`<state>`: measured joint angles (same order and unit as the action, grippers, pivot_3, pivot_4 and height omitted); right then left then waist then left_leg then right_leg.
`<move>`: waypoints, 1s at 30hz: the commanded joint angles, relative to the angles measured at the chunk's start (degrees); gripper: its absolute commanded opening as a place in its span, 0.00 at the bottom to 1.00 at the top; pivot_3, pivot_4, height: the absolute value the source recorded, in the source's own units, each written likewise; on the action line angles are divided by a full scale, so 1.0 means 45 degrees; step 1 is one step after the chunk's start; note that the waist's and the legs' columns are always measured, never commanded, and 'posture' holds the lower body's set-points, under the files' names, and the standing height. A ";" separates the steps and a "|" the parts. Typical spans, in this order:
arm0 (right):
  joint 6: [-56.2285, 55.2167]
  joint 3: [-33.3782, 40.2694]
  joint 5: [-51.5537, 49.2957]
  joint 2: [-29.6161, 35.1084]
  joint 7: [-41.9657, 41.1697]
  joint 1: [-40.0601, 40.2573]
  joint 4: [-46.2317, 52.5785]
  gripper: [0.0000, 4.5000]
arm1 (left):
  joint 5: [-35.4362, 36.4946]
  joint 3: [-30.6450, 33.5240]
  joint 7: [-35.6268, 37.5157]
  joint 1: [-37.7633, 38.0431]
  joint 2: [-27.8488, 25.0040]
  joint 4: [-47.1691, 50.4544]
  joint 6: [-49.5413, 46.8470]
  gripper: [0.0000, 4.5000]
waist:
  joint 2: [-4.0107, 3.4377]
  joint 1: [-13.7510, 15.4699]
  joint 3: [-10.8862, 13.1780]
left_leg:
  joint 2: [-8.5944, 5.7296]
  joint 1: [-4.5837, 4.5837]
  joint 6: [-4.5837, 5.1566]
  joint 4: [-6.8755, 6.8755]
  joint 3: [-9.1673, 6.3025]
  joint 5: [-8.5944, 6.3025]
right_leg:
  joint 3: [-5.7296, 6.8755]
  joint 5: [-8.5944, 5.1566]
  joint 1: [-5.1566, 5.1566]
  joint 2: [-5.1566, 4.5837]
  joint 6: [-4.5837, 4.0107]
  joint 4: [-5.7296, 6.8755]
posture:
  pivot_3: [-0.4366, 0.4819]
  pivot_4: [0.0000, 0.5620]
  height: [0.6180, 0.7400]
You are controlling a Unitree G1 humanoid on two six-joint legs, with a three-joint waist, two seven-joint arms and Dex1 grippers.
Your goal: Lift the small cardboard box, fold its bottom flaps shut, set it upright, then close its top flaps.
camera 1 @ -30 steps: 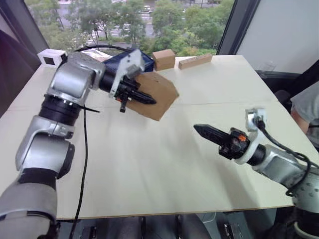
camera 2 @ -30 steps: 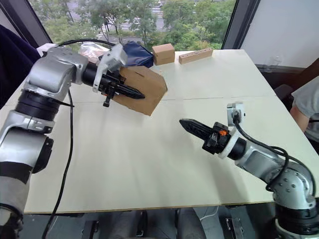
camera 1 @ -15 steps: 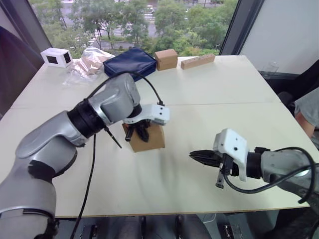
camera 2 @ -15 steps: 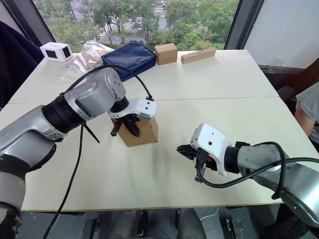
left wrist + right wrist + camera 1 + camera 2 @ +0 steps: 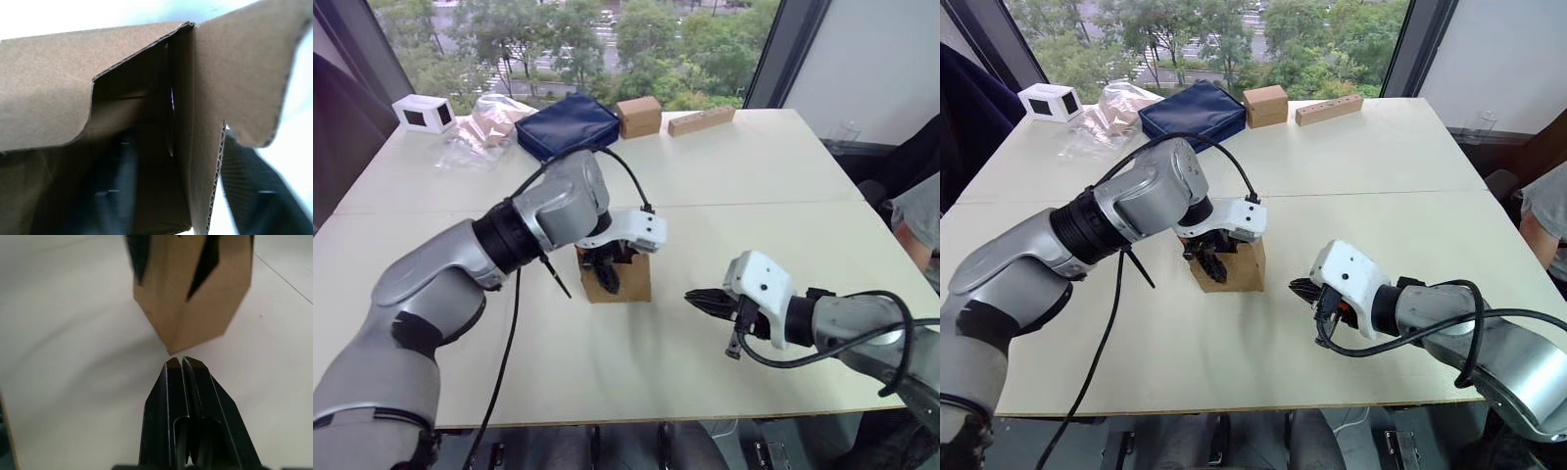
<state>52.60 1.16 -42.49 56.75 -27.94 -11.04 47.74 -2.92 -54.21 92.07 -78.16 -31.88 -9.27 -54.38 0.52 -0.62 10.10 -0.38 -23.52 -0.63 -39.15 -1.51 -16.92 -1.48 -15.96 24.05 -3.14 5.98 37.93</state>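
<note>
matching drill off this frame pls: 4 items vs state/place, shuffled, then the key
Items
1. small cardboard box
2. right claw
3. navy pouch
4. white box with dark window

States/places
A. far left corner of the table
B. fingers pressed together, tips close to a box corner
C. on the table, one wall between the left claw's open fingers
D. far side, beside a crumpled clear bag

Pairs: 1-C, 2-B, 3-D, 4-A
</note>
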 commanded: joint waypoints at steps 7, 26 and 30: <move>-0.0490 0.0763 -0.0425 -0.0685 -0.1219 -0.0417 -0.0721 0.00 | 0.3890 0.2939 0.0096 -0.2009 -0.0739 -0.1320 -0.1964 0.66 | 0.0000 -0.0036 0.0002 | 0.0000 -0.0001 0.0001 -0.0002 0.0000 -0.0001 | 0.0001 0.0000 0.0001 0.0000 0.0000 0.0003 | 0.48 0.27 1.00; -0.2825 -0.0757 0.2189 -0.3020 -0.2167 -0.1762 -0.5304 0.00 | 0.5984 1.4174 -0.9615 0.7781 -0.0714 0.1392 0.0285 0.50 | 0.0001 0.0012 -0.0011 | -0.0014 0.0000 -0.0018 -0.0007 0.0013 0.0010 | 0.0006 -0.0005 0.0031 -0.0059 -0.0011 0.0051 | 0.48 0.27 1.00; -0.3449 -0.1579 0.3149 -0.3640 -0.2293 -0.1760 -0.6130 0.00 | 0.5888 1.3826 -0.9772 1.1072 -0.0939 0.4144 0.0977 0.13 | 0.0011 0.0008 -0.0021 | -0.0034 -0.0008 -0.0044 -0.0006 0.0009 0.0023 | 0.0014 -0.0002 0.0034 -0.0091 -0.0010 0.0049 | 0.48 0.27 1.00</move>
<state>39.24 -5.14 -30.29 41.09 -37.80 -18.57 20.72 24.19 8.55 48.26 -32.06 -34.50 2.24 -53.05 0.57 -0.59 10.00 -0.53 -23.55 -0.84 -39.16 -1.45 -16.81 -1.43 -15.96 24.20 -3.57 5.93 38.14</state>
